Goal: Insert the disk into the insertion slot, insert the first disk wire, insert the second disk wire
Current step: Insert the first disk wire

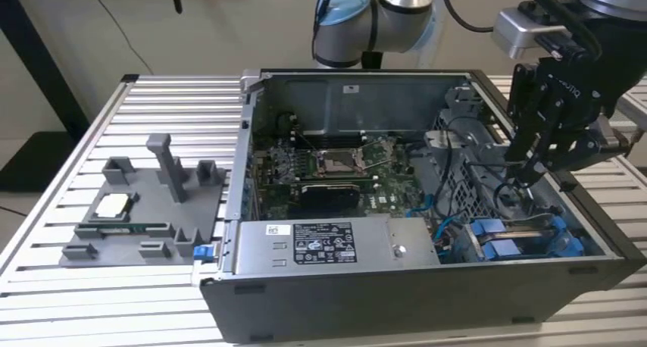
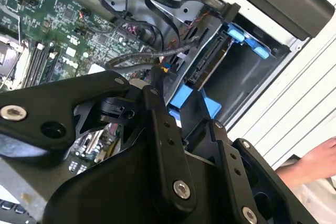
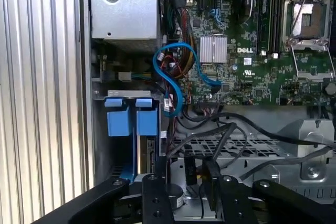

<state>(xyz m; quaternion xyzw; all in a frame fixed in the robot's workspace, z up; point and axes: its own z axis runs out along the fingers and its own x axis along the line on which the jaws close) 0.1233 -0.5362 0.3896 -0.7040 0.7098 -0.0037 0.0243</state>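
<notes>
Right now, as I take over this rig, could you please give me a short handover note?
Gripper: about level with the computer case's top rim, above black cables next to the disk; grip unclear.
Disk: seated in its slot, blue frame at the opening.
Done: disk insertion, by the look of it.
Left: both wires; none visibly plugged into the disk, and the blue cable hangs loose.
A person's hand is beside the case.

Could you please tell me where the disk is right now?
The disk sits in the insertion slot at the near corner of the case, on the exterior view's right, just below the gripper.
</notes>
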